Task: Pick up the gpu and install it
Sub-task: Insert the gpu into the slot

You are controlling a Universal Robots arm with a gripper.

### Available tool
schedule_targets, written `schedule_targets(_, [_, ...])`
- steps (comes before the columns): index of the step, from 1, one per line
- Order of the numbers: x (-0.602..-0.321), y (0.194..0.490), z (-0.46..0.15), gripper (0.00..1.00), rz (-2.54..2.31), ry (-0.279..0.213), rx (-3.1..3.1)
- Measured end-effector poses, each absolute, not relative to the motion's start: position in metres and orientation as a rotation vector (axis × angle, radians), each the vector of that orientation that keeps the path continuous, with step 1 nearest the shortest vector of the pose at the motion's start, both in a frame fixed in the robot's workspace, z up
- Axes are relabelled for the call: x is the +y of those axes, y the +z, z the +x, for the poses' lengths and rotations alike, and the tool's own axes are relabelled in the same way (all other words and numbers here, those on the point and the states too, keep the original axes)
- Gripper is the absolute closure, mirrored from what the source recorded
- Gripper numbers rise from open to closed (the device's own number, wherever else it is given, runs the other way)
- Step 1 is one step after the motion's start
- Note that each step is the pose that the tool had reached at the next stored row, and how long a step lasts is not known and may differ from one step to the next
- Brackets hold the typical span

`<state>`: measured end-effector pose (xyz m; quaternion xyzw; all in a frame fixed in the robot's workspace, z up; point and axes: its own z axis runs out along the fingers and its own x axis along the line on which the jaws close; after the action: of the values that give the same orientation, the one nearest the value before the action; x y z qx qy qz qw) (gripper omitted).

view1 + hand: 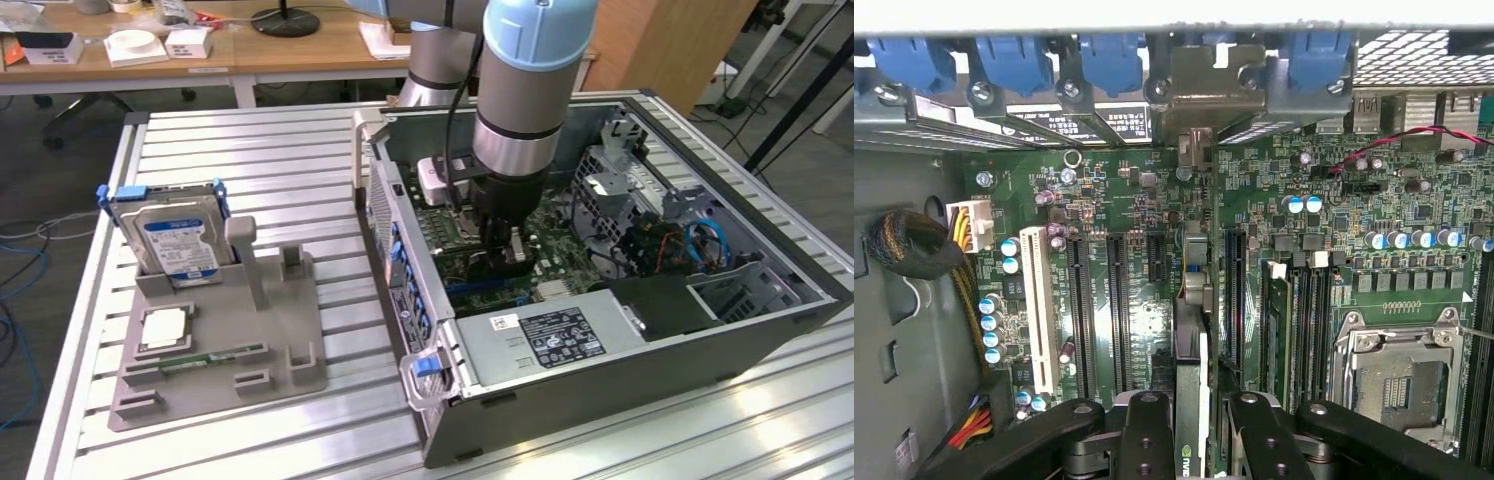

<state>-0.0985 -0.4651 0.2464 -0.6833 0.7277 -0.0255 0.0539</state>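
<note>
Claw [1192, 425] clamped on the gpu [1192, 385], held edge-on deep inside the open computer case [747, 330] over the motherboard [1144, 190] slots — best kept upright, bracket toward the rear blue latches [1110, 60], pressed evenly — never skewed.

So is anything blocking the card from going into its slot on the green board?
Nothing visible does. The end effector holds the card edge-on, low over the green board, its metal bracket at the case's back wall.
</note>
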Motion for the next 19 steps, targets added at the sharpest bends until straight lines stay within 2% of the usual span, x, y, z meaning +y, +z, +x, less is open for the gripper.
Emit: schedule_targets(19, [-0.4634, 0.238, -0.0985, 0.74, -2.077, -0.078, 2.212])
